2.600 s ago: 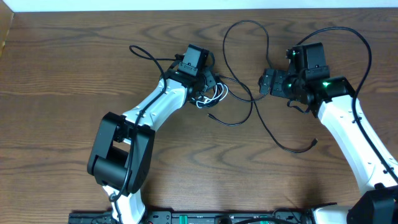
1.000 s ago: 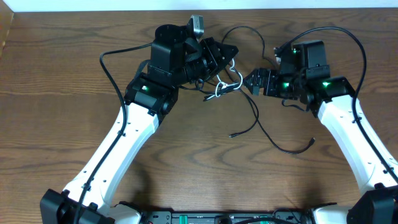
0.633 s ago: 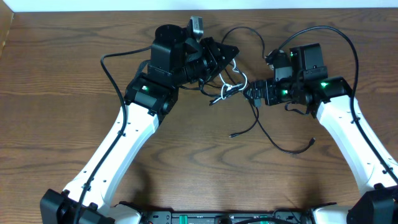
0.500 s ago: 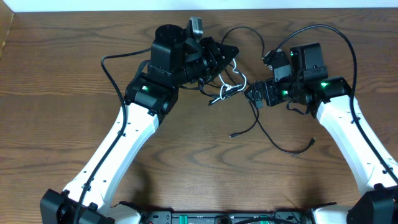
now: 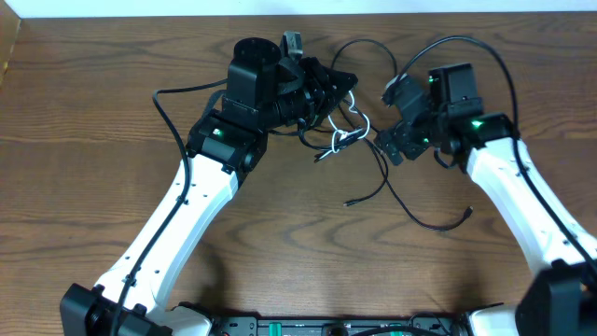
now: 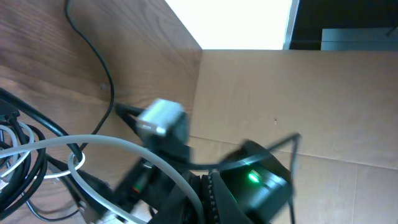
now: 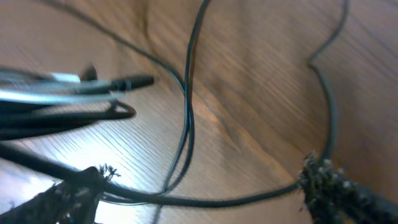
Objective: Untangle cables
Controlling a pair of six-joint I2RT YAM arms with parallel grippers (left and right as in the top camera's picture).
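1. Brown wood-grain desk fills the overhead view, with a pale strip along the top edge of the frame.
2. The cables sit as a knotted bundle in the upper centre of the frame, between the ends of the two arms.
3. Inside the bundle, the white cable makes small loops. The black cables run out of it. One loops up toward the top edge, and another sweeps down across the desk to the lower right of centre. A short end with a plug lies on the wood below the bundle.
4. The left fingers are pressed together, pinching the upper left of the bundle. The white loops spill out just below and to the right of them.
5. The right fingers are spread wide just to the right of the bundle. In the right wrist view they are blurred dark shapes at the two bottom corners. Thin black strands cross the wood between them, and I cannot tell whether any strand touches them.
6. In the left wrist view the white cable arcs across the lower left, with black strands beside it.
7. The left arm rises from the bottom left of the overhead frame and the right arm from the bottom right. Each shows a green light.
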